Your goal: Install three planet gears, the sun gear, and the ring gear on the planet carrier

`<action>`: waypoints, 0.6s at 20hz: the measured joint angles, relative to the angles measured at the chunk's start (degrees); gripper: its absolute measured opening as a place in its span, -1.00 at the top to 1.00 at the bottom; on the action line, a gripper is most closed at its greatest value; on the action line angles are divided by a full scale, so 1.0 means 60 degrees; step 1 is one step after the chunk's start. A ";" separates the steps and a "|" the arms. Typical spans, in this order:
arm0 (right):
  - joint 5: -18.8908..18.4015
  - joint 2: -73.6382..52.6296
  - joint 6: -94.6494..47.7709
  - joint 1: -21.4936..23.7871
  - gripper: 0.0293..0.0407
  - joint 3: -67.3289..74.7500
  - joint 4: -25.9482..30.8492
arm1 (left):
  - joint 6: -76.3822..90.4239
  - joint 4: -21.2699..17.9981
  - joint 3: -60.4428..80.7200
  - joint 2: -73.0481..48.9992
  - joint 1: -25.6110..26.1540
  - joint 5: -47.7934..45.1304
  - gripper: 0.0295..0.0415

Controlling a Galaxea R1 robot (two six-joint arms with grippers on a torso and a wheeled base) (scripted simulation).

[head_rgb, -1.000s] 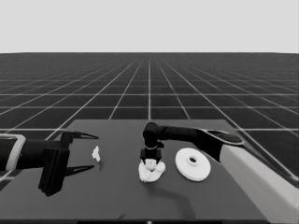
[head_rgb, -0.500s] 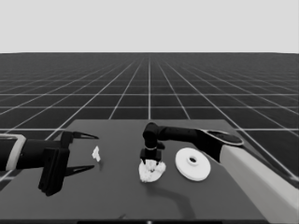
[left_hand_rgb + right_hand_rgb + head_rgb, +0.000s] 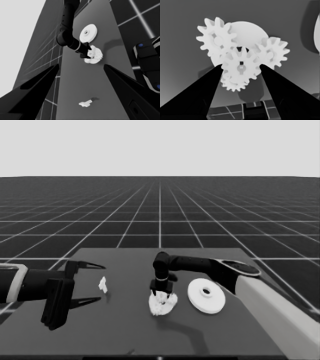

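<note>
Right gripper [image 3: 241, 68] closed on centre gear [image 3: 240, 65] (over smaller round part [image 3: 247, 32]) — left gripper [image 3: 92, 284] parked, open

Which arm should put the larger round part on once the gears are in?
Right, probably. The right gripper is at the gears on the smaller round part, with the larger round part just beside it. The left gripper waits over the table's left end.

Gears [image 3: 240, 66] cover most of smaller round part [image 3: 247, 31]; lowest gear half hidden beneath centre gear.
</note>
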 joint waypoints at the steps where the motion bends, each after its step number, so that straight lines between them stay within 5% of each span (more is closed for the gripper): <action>1: 0.0000 0.0000 0.0100 0.0000 0.72 0.0000 0.0000 | 0.0000 0.0000 0.0000 0.0000 0.0000 0.0000 -0.49; 12: 0.0000 0.0000 0.1200 0.0000 0.72 0.0000 0.0000 | 0.0000 0.0000 0.0000 0.0000 0.0000 0.0000 -0.49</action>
